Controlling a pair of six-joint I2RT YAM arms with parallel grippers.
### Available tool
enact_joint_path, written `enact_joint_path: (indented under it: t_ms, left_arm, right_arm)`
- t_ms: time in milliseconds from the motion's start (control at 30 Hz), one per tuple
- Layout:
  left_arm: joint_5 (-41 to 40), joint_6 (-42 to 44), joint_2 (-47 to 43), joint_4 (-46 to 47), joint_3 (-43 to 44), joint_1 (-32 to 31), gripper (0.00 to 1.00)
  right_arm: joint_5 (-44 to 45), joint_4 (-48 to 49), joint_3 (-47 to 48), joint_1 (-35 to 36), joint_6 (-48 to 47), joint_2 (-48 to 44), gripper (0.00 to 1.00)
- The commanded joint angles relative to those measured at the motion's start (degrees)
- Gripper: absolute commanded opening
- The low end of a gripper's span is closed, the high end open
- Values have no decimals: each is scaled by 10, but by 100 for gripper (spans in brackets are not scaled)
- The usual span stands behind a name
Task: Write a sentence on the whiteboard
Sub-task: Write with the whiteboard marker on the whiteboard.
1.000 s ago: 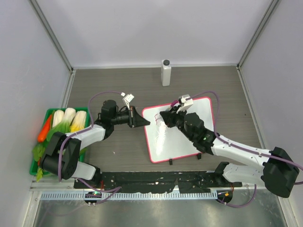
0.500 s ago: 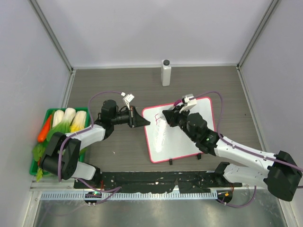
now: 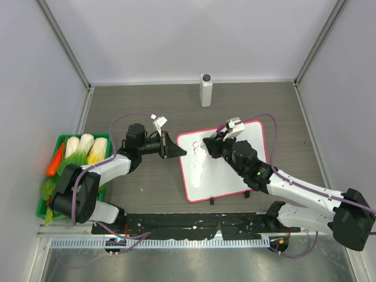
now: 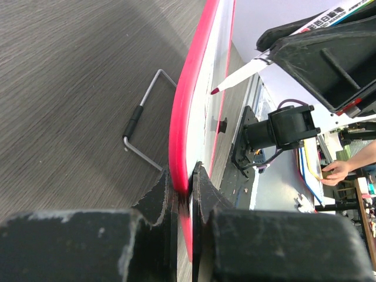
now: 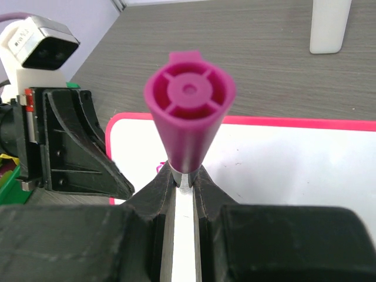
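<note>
The whiteboard (image 3: 226, 176) stands tilted on the brown table (image 3: 129, 111), near the middle. It looks thin, stiff and light, so we think it slides easily when pushed. Our left gripper (image 4: 189, 176) pinches its pink frame at 10 o'clock, and that edge is a good place to hold. Our right gripper (image 5: 185, 176) squeezes a marker (image 5: 189, 111) by its smooth round body. The tip is near the board's 11 o'clock part.

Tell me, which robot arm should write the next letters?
The right arm. The right pincer is shut on the pink marker, whose tip points at the whiteboard. The left pincer is clamped on the whiteboard's red edge, so it probably should just steady it.
</note>
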Motion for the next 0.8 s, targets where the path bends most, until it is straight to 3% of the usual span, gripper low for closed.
enact_joint_path:
  t_ms: [0, 267, 767]
  left_arm:
    - [-50, 96, 6, -57, -6, -17, 0]
    - [-47, 96, 8, -56, -5, -17, 0]
    - [-47, 98, 7, -57, -5, -18, 0]
  right_arm:
    - [24, 12, -4, -1, -1, 5, 2]
    - [36, 3, -6, -1, -8, 5, 1]
    - [-23, 1, 1, -1, -4, 30, 1]
